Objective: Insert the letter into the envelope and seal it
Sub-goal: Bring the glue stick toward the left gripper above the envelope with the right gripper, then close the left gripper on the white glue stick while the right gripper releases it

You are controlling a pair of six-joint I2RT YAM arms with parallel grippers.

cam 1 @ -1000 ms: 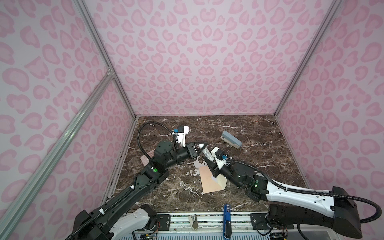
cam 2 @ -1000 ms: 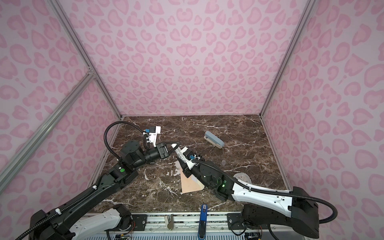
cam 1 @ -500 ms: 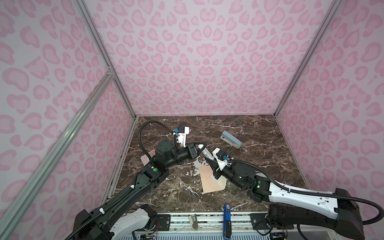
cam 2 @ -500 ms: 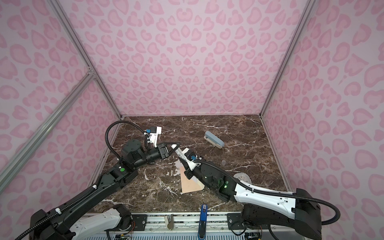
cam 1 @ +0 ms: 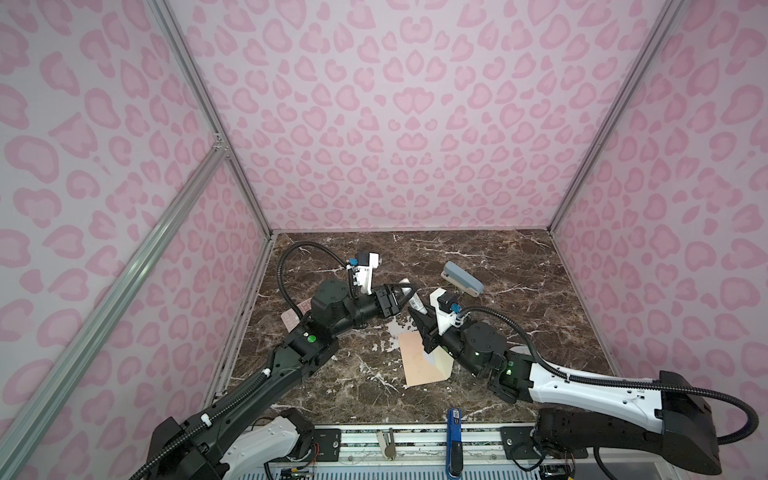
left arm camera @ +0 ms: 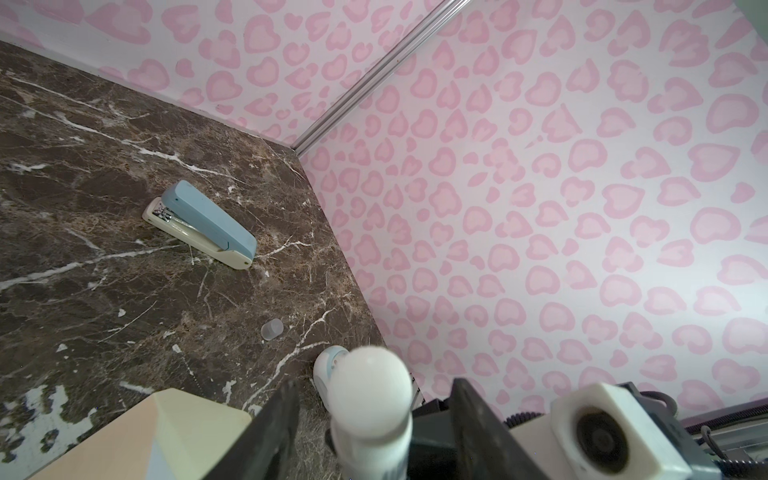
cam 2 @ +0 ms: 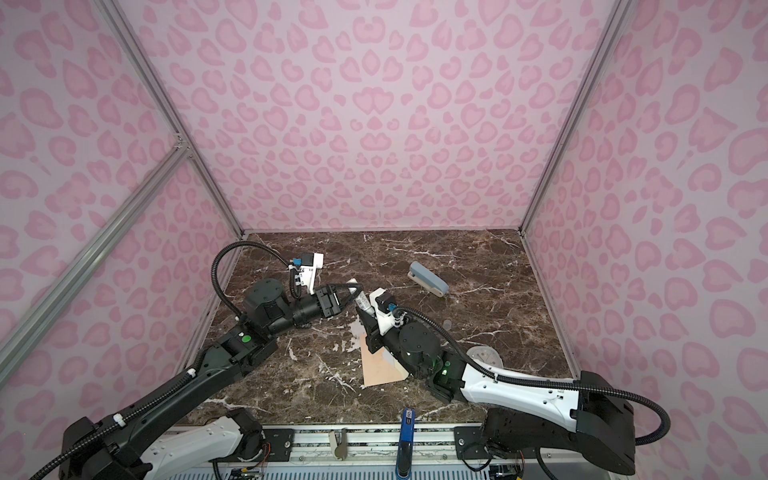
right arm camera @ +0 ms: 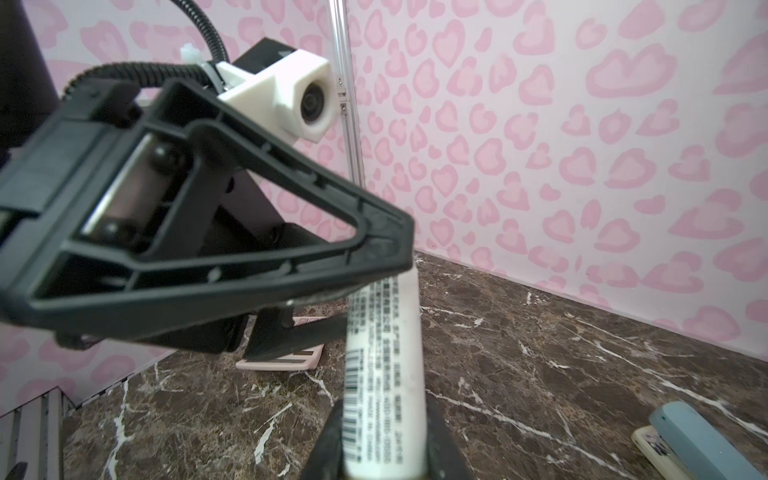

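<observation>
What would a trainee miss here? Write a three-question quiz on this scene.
1. True or false: the right tool is shut on the glue stick.
2. Fill in: the jaws of the left tool stand ____ on either side of the stick's tip.
3. The envelope: A) lies on the table, flap open; B) hangs from the left tool; C) is sealed.
Key: 1 true; 2 open; 3 A.
</observation>
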